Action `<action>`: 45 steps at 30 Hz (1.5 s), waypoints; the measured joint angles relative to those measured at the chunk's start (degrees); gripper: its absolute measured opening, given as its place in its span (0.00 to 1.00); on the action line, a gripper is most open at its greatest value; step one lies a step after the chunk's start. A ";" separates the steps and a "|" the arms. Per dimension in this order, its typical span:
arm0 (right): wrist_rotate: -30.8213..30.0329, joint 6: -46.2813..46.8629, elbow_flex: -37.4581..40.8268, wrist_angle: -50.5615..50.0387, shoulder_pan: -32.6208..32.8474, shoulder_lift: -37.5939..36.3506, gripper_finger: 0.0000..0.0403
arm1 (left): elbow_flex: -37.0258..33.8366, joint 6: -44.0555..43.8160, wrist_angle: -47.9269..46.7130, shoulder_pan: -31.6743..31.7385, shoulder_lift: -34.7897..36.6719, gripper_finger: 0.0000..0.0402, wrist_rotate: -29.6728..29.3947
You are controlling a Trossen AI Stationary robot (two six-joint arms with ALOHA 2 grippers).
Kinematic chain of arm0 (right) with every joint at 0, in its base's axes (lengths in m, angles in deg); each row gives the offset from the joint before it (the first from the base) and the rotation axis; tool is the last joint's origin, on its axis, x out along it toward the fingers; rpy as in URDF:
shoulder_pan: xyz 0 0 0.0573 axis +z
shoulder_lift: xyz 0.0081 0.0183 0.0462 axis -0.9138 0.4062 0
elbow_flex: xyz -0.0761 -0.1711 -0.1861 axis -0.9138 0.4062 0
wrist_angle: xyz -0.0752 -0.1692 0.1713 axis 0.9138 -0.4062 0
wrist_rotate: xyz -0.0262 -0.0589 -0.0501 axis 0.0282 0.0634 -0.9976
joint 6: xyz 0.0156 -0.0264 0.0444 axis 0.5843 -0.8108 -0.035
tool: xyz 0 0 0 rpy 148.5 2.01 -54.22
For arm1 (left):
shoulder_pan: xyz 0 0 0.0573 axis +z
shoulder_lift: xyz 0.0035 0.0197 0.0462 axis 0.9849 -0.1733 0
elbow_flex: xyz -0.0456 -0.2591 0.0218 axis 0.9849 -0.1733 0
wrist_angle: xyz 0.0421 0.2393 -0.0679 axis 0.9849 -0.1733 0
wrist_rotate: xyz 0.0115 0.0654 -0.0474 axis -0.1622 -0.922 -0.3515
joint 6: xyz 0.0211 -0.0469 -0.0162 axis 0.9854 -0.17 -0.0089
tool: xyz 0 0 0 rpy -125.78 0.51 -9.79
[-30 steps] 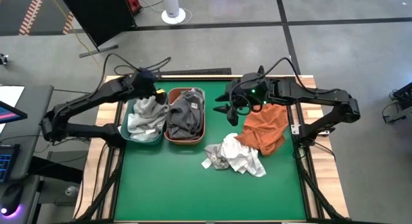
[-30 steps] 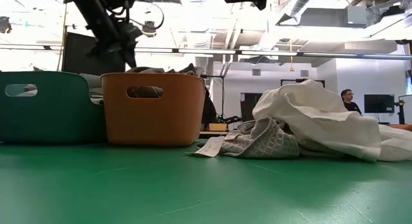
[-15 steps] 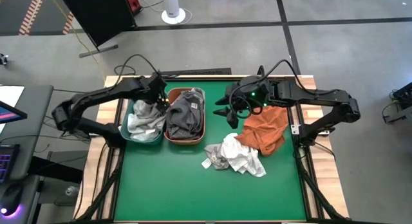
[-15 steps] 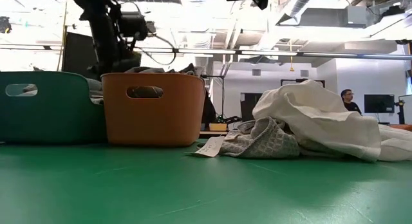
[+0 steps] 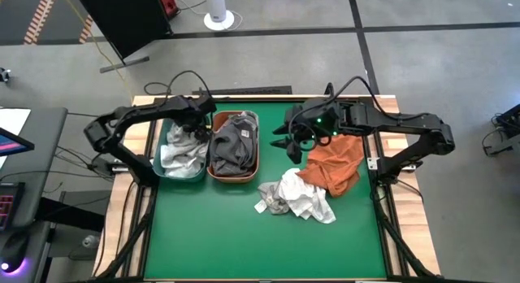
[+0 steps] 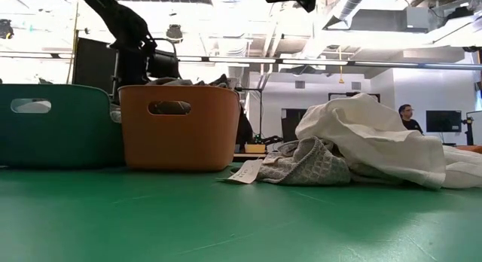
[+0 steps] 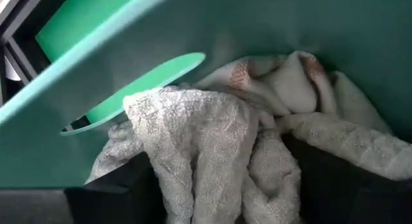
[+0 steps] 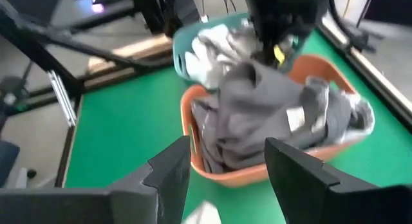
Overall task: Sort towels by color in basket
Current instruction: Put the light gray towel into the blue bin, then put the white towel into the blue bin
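The left gripper (image 5: 197, 125) dips into the teal basket (image 5: 159, 164), jaws apart over light towels (image 7: 193, 147), holding nothing. Grey towels (image 5: 233, 143) fill the orange basket (image 5: 257, 157). The right gripper (image 8: 222, 163) hovers, spread and empty, beside the unsorted rust towel (image 5: 335, 161) and white towel (image 5: 305, 195).

Left hand (image 5: 197, 127) low, fingers apart — right hand (image 8: 222, 161) raised, fingers spread.
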 joint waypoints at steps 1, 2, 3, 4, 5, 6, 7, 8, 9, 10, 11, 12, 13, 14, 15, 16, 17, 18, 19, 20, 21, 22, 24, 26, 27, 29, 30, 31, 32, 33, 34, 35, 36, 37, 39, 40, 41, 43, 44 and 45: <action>0.00 -0.02 0.00 -1.22 0.00 0.00 0.55 | 0.00 -0.06 -0.21 0.00 0.50 0.66 0.22; 0.00 -0.02 0.00 -2.82 -0.15 0.00 0.55 | 0.00 -0.15 -0.55 0.00 1.38 0.66 0.62; 0.00 -0.02 0.00 -4.75 -0.42 0.00 0.55 | 0.00 -0.22 -0.82 0.00 2.49 0.66 0.96; 0.02 -0.02 0.02 -6.71 -0.81 -0.14 0.55 | 0.00 -0.31 -1.15 0.00 3.91 0.66 1.17; 0.02 -0.03 0.06 -8.58 -1.24 -0.26 0.55 | 0.00 -0.46 -1.62 0.00 5.53 0.66 1.18; 0.02 -0.04 0.07 -10.14 -1.68 -0.35 0.55 | 0.00 -0.48 -1.87 0.00 7.22 0.66 1.16; 0.00 -0.04 0.07 -11.12 -2.13 -0.42 0.55 | 0.00 -0.48 -2.03 0.00 8.90 0.66 1.16; 0.00 -0.04 0.07 -11.68 -2.60 -0.44 0.55 | 0.00 -0.48 -2.02 -0.02 10.78 0.66 1.16; -0.02 -0.06 0.07 -12.35 -3.02 -0.46 0.55 | 0.00 -0.48 -1.86 -0.02 12.58 0.66 1.18; -0.02 -0.25 0.07 -12.81 -3.38 -0.44 0.55 | 0.00 -0.53 -1.81 -0.02 14.41 0.66 1.17; 0.02 -0.48 0.07 -12.94 -3.71 -0.44 0.55 | 0.00 -0.69 -1.81 -0.02 16.26 0.66 1.25; 0.13 -0.47 0.07 -13.10 -3.99 -0.37 0.55 | 0.00 -1.01 -1.81 -0.02 17.96 0.66 1.29; 0.42 -0.47 0.07 -13.48 -4.11 -0.20 0.55 | 0.00 -1.34 -1.79 -0.02 19.72 0.66 1.29; 1.47 -0.46 0.07 -14.20 -4.22 -0.13 0.55 | 0.00 -1.58 -1.77 -0.02 21.58 0.66 1.30; 3.14 -0.52 0.07 -15.47 -4.27 -0.03 0.55 | 0.00 -1.78 -1.73 -0.02 23.42 0.66 1.29; 5.35 -0.65 0.07 -16.88 -4.41 0.45 0.55 | 0.00 -1.95 -1.61 -0.04 25.11 0.66 1.32; 7.57 -0.65 0.04 -17.76 -4.62 1.35 0.55 | 0.00 -2.26 -1.30 -0.04 26.81 0.66 1.31; 9.51 -0.69 -0.02 -18.82 -4.59 1.96 0.55 | -0.01 -2.46 -0.68 -0.04 28.55 0.66 1.31; 10.35 -1.03 -0.02 -20.62 -4.14 2.92 0.55 | -0.02 -2.48 0.20 -0.05 30.20 0.66 1.31; 10.54 -1.68 0.00 -22.35 -3.28 4.36 0.55 | -0.02 -2.47 1.30 -0.11 31.97 0.66 1.36; 10.63 -2.64 0.02 -23.18 -2.45 5.69 0.55 | -0.02 -2.45 2.64 -0.25 33.72 0.66 1.43; 10.66 -3.66 0.02 -23.38 -1.61 7.18 0.55 | -0.02 -2.45 4.26 -0.28 35.38 0.66 1.72; 10.93 -4.46 0.02 -23.53 0.07 10.78 0.55 | -0.02 -2.58 7.73 -0.28 38.41 0.66 4.13; 11.10 -4.50 0.02 -23.43 1.59 14.55 0.55 | -0.02 -3.22 11.29 -0.28 40.98 0.66 7.23; 11.08 -4.29 0.02 -23.67 2.24 16.36 0.55 | -0.02 -3.81 12.78 -0.30 42.10 0.66 8.95; 11.08 -3.35 0.03 -24.92 3.22 19.81 0.55 | -0.02 -5.12 14.92 -0.31 43.96 0.66 12.15; 11.09 -3.21 0.03 -25.90 3.59 21.57 0.55 | -0.02 -5.94 15.31 -0.33 44.64 0.66 13.67; 11.08 -3.21 0.03 -26.95 4.17 23.29 0.55 | -0.02 -6.81 15.41 -0.33 45.35 0.66 15.05; 11.04 -3.21 0.04 -27.93 4.75 24.98 0.55 | -0.02 -7.52 15.36 -0.33 45.89 0.66 16.09; 11.04 -3.21 0.04 -28.63 5.28 26.68 0.55 | -0.02 -8.00 15.27 -0.33 46.30 0.66 17.10; 11.06 -3.21 0.04 -29.00 5.95 28.35 0.55 | -0.02 -8.09 15.19 -0.33 46.71 0.66 18.12; 11.06 -3.20 0.04 -29.07 6.57 29.89 0.55 | -0.02 -8.14 15.08 -0.33 47.05 0.66 19.08; 11.06 -3.21 0.04 -29.08 7.20 31.40 0.53 | -0.02 -8.17 15.00 -0.33 47.28 0.66 19.80; 11.06 -3.28 0.04 -28.93 7.76 32.83 0.51 | -0.02 -8.20 14.98 -0.33 47.44 0.66 20.54; 11.06 -3.43 0.02 -28.38 8.87 35.24 0.44 | -0.02 -8.20 14.78 -0.38 47.83 0.66 21.86; 11.06 -3.09 0.00 -28.28 9.34 36.10 0.39 | -0.02 -8.22 14.58 -0.51 47.93 0.66 22.58; 11.06 -2.42 -0.10 -28.17 9.69 36.69 0.34 | -0.02 -8.29 14.56 -0.72 47.96 0.66 23.13; 11.06 -0.30 -0.13 -28.20 10.25 36.95 0.19 | -0.02 -8.68 14.36 -1.37 48.24 0.66 24.34; 10.95 0.73 -0.12 -28.22 10.46 36.69 0.12 | -0.02 -8.79 13.99 -1.71 48.56 0.66 24.71; 10.86 1.58 -0.01 -28.16 10.58 36.12 0.07 | -0.02 -8.83 13.68 -2.13 48.78 0.66 25.20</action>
